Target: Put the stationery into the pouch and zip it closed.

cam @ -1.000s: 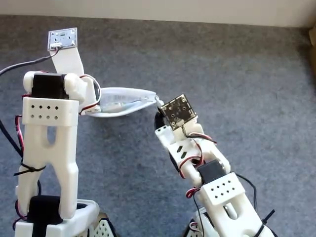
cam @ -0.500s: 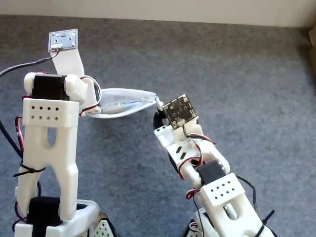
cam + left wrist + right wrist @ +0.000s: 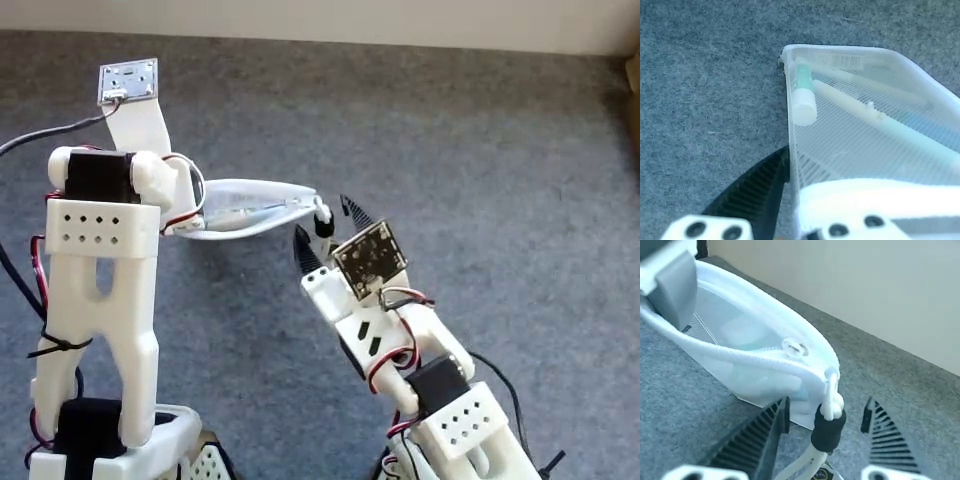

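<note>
Grey carpet (image 3: pixel 500 150), clear pouch (image 3: pixel 250 205) between the two arms.
At one end the left gripper (image 3: pixel 792 170) pinches its edge, stationery (image 3: pixel 803 95) inside; the right gripper (image 3: pixel 827 405) has fingers spread either side of the zipper pull (image 3: pixel 829 427).

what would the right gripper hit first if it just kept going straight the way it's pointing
Most likely the zipper pull, which hangs between the jaws of the open right gripper, just ahead. The end of the pouch comes right behind it. Exact depth is hard to judge.
</note>
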{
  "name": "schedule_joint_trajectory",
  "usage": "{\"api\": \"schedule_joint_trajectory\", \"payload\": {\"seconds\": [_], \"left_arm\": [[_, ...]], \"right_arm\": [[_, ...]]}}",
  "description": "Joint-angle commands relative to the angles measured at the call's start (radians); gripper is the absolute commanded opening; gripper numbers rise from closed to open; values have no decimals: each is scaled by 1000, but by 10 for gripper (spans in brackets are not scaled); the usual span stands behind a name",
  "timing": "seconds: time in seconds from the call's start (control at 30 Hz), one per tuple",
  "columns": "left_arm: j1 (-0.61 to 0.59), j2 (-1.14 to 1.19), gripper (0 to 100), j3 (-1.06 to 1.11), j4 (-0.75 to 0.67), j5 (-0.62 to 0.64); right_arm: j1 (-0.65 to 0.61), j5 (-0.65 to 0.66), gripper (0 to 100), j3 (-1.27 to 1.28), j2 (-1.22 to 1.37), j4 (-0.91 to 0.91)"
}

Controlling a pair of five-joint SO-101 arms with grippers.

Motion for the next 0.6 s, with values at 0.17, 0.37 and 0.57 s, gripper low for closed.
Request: {"api": "schedule_joint_trajectory", "payload": {"seconds": [0.17,0.37,0.57], "left_arm": [[4,16,8,15,0,-5],[4,16,8,15,0,-5],[4,16,8,15,0,-5]], "right_arm": [[28,-8,216,-16,94,-64],[65,-9,215,-35,240,-139],[65,-9,214,-42,240,-137]]}}
